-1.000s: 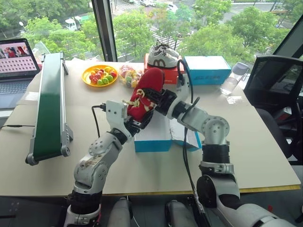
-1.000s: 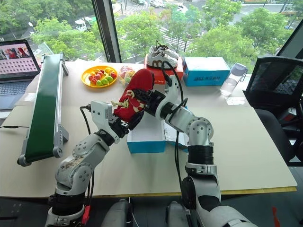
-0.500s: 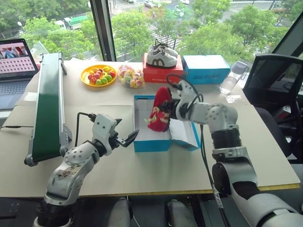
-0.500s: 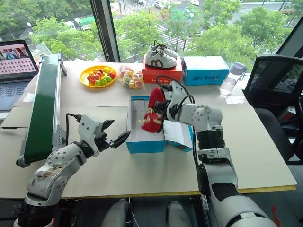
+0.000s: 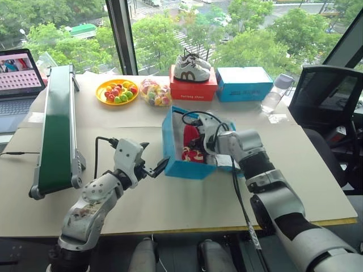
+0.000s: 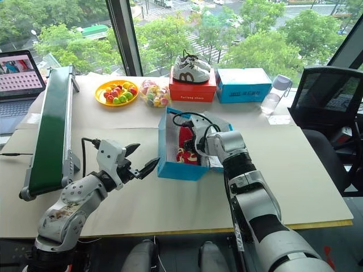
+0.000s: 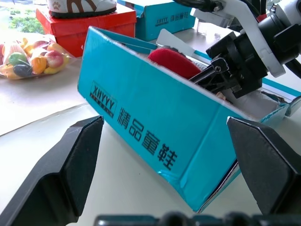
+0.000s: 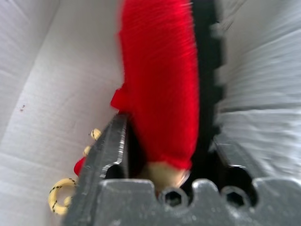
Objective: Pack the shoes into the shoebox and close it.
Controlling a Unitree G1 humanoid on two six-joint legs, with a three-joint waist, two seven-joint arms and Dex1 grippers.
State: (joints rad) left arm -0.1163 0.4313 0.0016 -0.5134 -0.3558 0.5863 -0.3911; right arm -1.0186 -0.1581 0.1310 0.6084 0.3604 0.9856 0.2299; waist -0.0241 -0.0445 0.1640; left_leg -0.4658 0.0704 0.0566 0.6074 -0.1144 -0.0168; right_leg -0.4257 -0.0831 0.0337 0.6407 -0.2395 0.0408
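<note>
Right hand [image 8: 155, 165] brackets a red shoe [image 6: 186, 137] inside the shoebox [image 5: 180, 167], grip unclear, perhaps loosening; soft, light upper, best taken at the heel.

A pale beige rectangular surface [image 5: 317, 187] stands against a large window with a dark vertical frame post [image 5: 120, 35], beyond which green treetops [image 5: 255, 45] and a street lie in daylight. A black mesh-backed office chair [image 5: 323, 105] stands at the surface's right side, and an open laptop [image 5: 17, 79] sits at far left.
</note>
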